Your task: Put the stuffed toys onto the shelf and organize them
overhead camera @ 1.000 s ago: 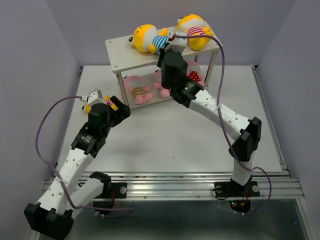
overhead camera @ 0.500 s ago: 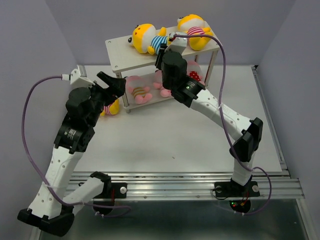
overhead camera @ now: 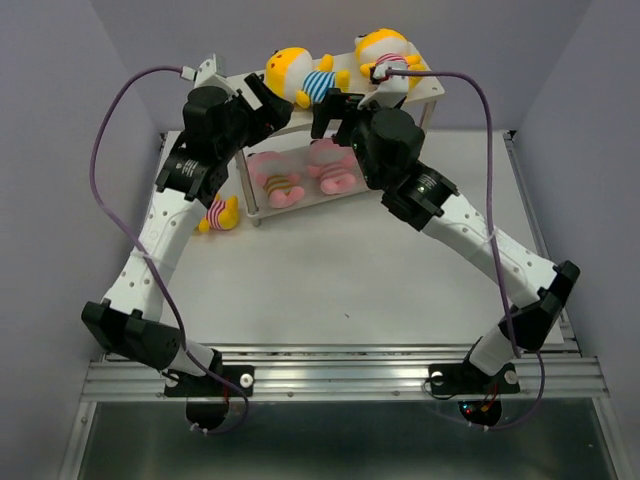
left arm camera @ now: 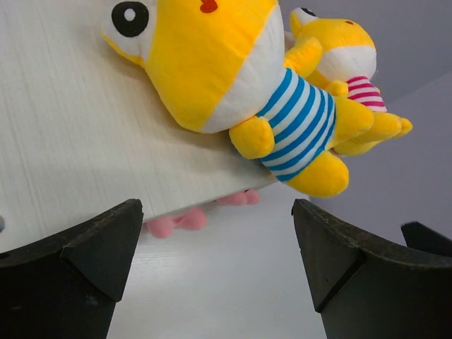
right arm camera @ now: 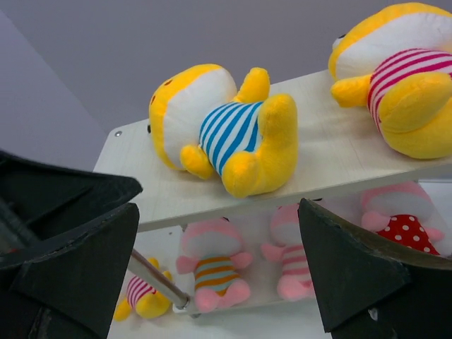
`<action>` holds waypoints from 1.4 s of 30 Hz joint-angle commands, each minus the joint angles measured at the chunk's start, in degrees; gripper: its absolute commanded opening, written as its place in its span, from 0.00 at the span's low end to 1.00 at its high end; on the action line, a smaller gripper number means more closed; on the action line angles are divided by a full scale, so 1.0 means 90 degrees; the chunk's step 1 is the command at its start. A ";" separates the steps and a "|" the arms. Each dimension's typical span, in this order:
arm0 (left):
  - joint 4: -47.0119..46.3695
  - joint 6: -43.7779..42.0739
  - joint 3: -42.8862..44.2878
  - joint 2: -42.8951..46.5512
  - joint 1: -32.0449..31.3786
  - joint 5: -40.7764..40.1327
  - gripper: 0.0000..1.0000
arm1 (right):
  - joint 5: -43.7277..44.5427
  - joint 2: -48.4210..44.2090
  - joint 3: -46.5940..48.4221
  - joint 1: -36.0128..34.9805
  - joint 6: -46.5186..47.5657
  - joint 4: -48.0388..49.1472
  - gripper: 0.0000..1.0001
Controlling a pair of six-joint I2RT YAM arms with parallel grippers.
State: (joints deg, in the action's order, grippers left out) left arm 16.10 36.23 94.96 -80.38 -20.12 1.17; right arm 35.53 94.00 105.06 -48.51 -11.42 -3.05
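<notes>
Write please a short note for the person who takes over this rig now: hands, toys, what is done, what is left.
Left hand: open, empty, by the shelf top board.
Right hand: open, empty, facing the shelf.
Top board: blue-striped yellow toy, pink-striped yellow toy.
Lower board: orange-striped pink toy, pink-striped pink toy, polka-dot pink toy.
Done: five shelved.
To do: third yellow toy lies on the table, beside the shelf.

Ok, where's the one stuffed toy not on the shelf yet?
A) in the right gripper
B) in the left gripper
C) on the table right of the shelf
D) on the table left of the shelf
D: the yellow toy in a pink-striped shirt lies on the table beside the left front leg of the shelf.
</notes>
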 commanded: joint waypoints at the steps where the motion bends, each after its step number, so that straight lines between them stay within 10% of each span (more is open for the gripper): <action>1: -0.0177 -0.0236 0.0845 -0.0364 0.0048 0.0290 0.99 | -0.0159 -0.0765 -0.0645 -0.0069 -0.0010 0.0202 1.00; 17: -0.0626 0.0095 0.1510 -0.1489 0.0341 0.0378 0.99 | 0.1062 -0.3411 -0.4229 -0.0069 -0.0742 0.0651 1.00; 42: -0.1535 -0.0216 0.2652 -0.2817 0.0780 0.1998 0.77 | 0.1550 -0.4077 -0.5345 -0.0069 -0.0753 0.0690 1.00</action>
State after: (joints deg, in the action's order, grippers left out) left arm 5.61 37.71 114.19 -105.19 -13.96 13.93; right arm 47.37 58.72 57.36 -48.51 -18.00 0.51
